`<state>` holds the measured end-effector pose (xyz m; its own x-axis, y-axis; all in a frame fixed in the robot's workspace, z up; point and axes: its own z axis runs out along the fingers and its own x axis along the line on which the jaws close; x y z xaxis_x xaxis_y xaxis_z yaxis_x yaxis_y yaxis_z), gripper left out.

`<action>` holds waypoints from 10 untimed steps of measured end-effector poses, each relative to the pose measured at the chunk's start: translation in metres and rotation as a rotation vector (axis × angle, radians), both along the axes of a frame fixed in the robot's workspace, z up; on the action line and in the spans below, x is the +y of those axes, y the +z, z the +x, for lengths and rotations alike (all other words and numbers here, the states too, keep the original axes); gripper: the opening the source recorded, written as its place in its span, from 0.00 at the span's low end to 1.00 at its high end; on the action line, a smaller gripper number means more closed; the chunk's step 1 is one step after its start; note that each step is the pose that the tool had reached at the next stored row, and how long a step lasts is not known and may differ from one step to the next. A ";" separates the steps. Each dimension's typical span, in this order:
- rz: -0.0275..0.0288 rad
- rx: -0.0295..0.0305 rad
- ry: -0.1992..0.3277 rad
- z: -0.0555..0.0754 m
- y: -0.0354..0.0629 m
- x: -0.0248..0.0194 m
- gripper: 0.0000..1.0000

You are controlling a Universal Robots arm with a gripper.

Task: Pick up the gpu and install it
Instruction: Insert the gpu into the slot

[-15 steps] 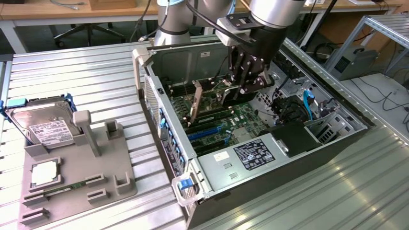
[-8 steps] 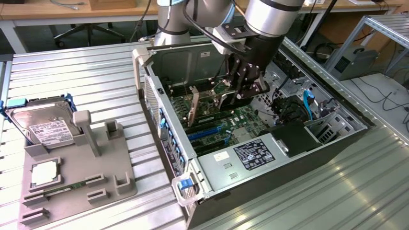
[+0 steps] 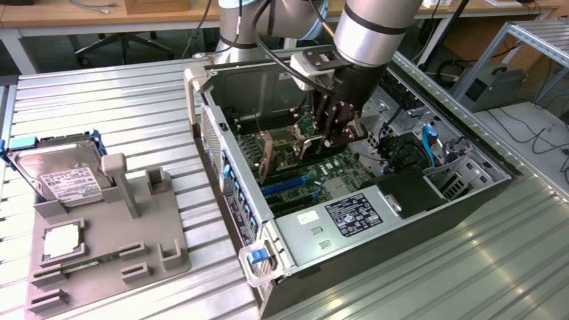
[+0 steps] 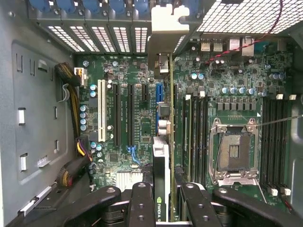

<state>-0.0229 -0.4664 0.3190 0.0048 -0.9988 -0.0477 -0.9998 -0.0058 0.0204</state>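
Two fingers clamp the gpu edge-on — its lower edge hidden over the motherboard.

Hard drive stands in a grey holder beside the open computer case

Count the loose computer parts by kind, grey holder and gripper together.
Dark flat gpu card with pale metal bracket, in the gripper: 1
Silver white-labelled hard drive in blue-edged frame: 1
Square silver processor chip: 1
Slim green memory stick: 1
Total: 4
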 end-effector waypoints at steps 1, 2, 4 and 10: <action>0.0000 0.0000 0.000 -0.001 0.0000 0.0000 0.27; 0.0001 0.0000 0.000 -0.001 -0.0001 0.0000 0.27; 0.0000 0.0000 0.000 -0.002 -0.0001 0.0000 0.27; 0.0000 -0.0003 0.000 -0.007 -0.0002 0.0000 0.27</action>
